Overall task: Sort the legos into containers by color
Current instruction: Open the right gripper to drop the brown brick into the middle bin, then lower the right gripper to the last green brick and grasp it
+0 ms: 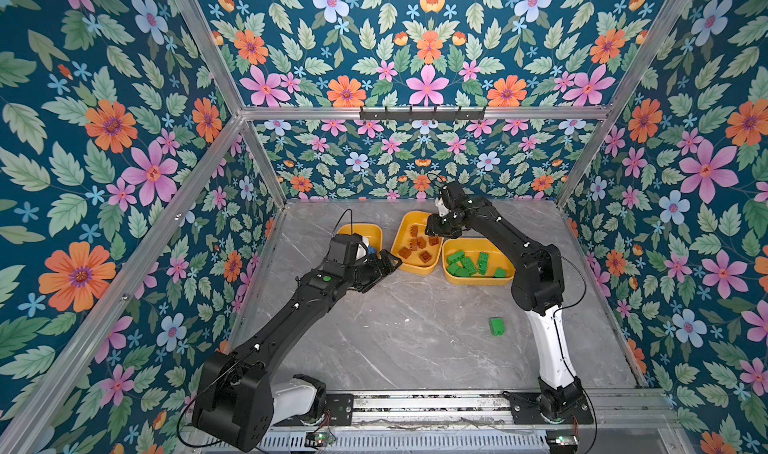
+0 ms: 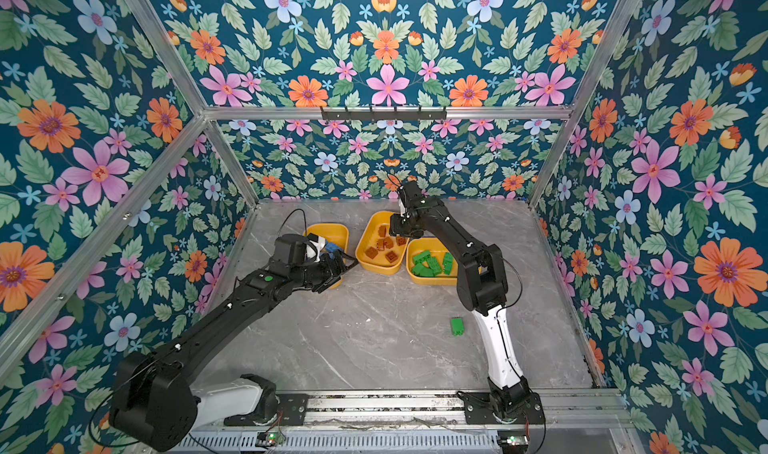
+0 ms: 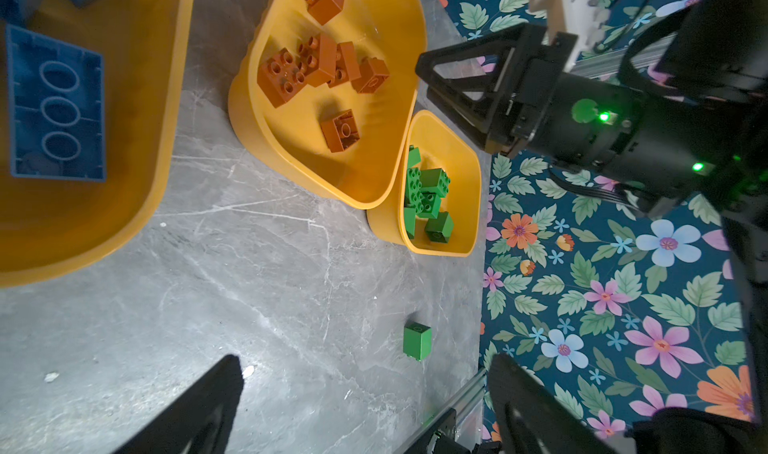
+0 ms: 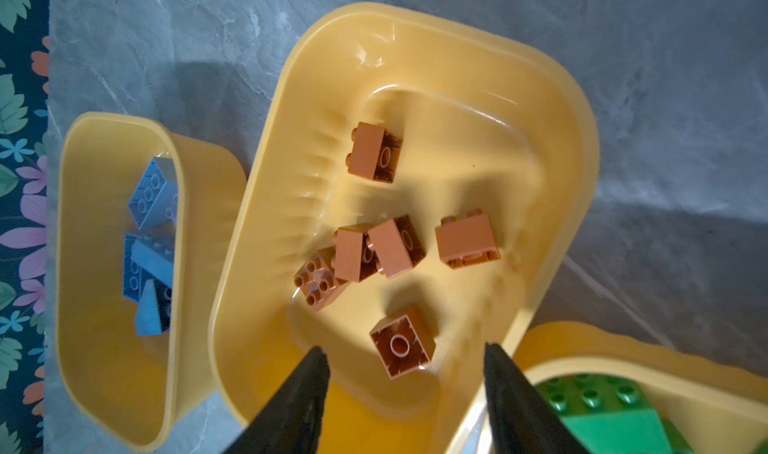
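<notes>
Right wrist | right hand (image 4: pixel 404 346) apart | studded orange bricks (image 4: pixel 397 246) in glossy rounded tub (image 4: pixel 436 57) | left hand (image 3: pixel 365 360) apart

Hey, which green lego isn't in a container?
The lone green lego lying on the grey table near the right arm. The other green legos all sit in the rightmost yellow container.
</notes>
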### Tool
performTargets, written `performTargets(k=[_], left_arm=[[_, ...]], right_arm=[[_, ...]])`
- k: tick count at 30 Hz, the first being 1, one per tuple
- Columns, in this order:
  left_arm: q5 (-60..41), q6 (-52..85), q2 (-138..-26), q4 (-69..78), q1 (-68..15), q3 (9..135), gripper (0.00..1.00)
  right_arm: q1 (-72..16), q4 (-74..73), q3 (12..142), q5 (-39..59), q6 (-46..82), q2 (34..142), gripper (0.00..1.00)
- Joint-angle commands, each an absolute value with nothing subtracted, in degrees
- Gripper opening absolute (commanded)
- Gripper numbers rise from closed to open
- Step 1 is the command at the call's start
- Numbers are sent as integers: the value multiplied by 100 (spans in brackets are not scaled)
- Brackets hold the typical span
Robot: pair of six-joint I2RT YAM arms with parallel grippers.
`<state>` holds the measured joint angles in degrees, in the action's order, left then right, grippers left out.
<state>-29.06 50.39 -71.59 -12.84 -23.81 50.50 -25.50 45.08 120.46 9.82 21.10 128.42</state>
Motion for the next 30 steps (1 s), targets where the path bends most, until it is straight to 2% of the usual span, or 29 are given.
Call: performTargets(k=[1, 12, 16, 23, 30], left_arm=[[-2924, 4955, -7215, -1163, -2373, 5096, 95], [-3111, 5036, -7441, -872, -2432, 5157, 95], [-3147, 5073, -7558, -772, -2511, 5185, 94], [-3185, 5089, -7690, -681, -2653, 5220, 94], [-3183, 5029, -7615, -773, -2663, 5177, 94]], right_arm=[[-2559, 4772, 11585, 942, 1876, 12280, 63], [-2558, 4831, 8018, 448, 2101, 9213, 69], [-2558, 4992, 7032, 173, 2289, 8437, 74], [-2549, 4799, 5683, 56, 2617, 7862, 74], [-2501, 4466, 4967, -3, 2725, 7906, 70]])
